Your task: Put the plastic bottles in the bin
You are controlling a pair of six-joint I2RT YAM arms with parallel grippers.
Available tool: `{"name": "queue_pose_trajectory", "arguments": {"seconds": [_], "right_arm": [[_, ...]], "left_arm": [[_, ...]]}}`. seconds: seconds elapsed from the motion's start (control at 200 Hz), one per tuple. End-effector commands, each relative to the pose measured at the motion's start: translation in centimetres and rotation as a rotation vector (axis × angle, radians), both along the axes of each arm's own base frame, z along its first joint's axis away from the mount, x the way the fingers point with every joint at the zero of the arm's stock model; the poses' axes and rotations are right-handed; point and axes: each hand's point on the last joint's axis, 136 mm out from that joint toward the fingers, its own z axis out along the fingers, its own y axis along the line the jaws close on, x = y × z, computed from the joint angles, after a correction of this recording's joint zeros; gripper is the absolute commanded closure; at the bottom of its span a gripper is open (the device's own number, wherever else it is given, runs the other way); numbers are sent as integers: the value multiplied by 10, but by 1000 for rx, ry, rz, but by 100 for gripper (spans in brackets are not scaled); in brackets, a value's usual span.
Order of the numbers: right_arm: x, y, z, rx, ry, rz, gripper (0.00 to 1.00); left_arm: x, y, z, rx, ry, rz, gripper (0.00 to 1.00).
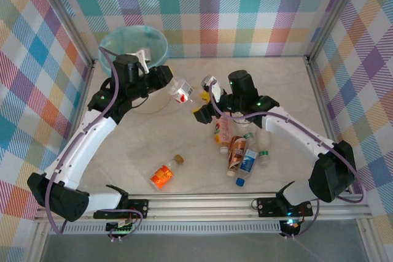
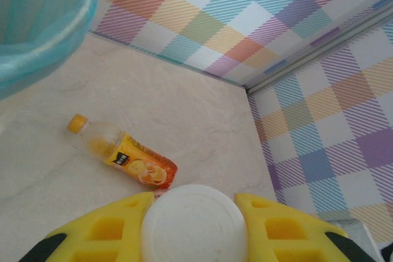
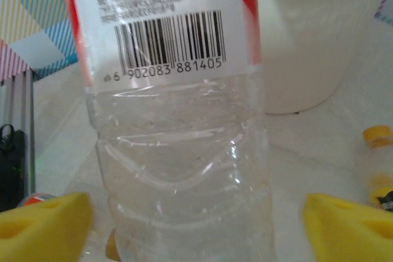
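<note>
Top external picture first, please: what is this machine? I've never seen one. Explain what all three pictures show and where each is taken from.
The overhead picture looks down on two robot arms bolted at the near edge of a table. Each arm ends in a two-finger gripper. The left gripper holds a red-labelled bottle, not far from the bin. The right gripper is open beside that bottle. A heap of bottles and an orange bottle lie on the table. The other two pictures come from cameras on the wrists. The left one shows its yellow fingers clamped on a round white bottle end. The right one shows a clear bottle between its parted fingers, touching neither.
</note>
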Motion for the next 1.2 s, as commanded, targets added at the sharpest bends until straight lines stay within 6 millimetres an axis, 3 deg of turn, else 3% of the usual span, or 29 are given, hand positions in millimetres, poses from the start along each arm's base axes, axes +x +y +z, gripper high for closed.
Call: {"name": "queue_pose_trajectory", "arguments": {"seconds": [0.0, 0.26, 0.44, 0.565, 0.685, 0.79, 0.975, 1.195], "right_arm": [[2, -3, 41, 37, -78, -31, 0], [14, -35, 82, 61, -156, -250, 0], [19, -50, 100, 83, -199, -344, 0], [14, -44, 105, 107, -171, -310, 0], [11, -38, 106, 131, -149, -282, 0], [12, -33, 105, 137, -134, -262, 0], [11, -30, 91, 99, -87, -243, 0], [10, -29, 66, 84, -21, -252, 0]], "left_arm": [[0, 12, 55, 24, -137, 38, 100], [6, 38, 139, 81, -319, 151, 100], [7, 82, 198, 203, -483, 348, 100], [19, 119, 214, 329, -519, 503, 100], [42, 146, 198, 405, -443, 565, 100], [67, 154, 173, 486, -390, 542, 100], [109, 144, 106, 591, -236, 390, 100], [126, 124, 50, 624, -139, 239, 100]]}}
